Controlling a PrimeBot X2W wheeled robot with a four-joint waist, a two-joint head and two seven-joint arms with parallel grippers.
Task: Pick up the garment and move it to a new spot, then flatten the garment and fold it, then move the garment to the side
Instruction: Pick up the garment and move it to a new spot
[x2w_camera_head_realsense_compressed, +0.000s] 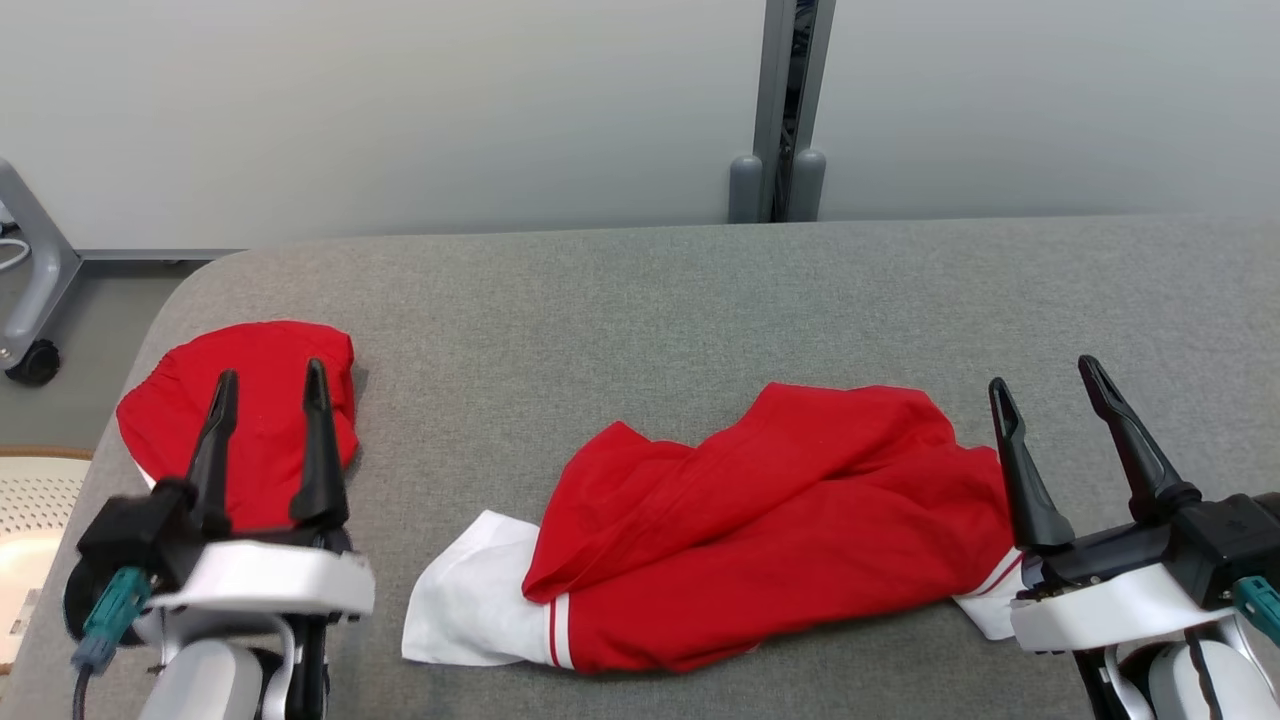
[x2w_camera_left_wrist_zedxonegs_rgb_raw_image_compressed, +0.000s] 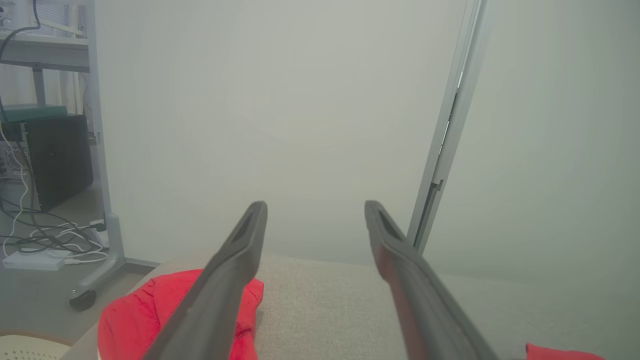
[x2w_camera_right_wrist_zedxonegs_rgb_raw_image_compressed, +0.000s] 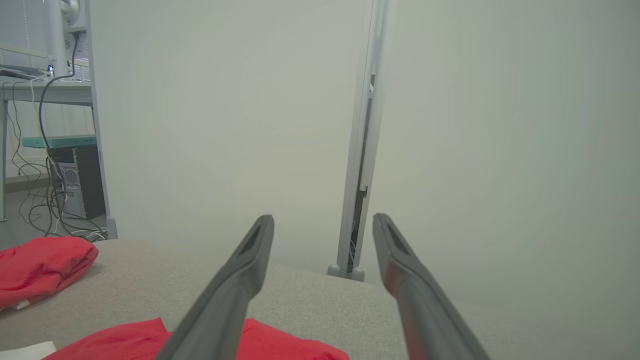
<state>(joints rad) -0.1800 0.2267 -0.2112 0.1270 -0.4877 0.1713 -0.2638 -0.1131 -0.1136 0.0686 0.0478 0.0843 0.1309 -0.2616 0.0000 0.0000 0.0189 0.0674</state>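
Both jaws are wide open and empty, I think because the folded red garment (x2w_camera_head_realsense_compressed: 265, 420) sits done under the left jaws, while a messy garment (x2w_camera_head_realsense_compressed: 780, 520) waits right beside the right jaws.

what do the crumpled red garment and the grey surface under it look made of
Crumpled red garment: thin soft cloth, matte, likely a light knit or woven; it lies in loose folds. Grey surface: looks like a matte textile covering with a fine flecked weave, possibly padded given its rounded corner.
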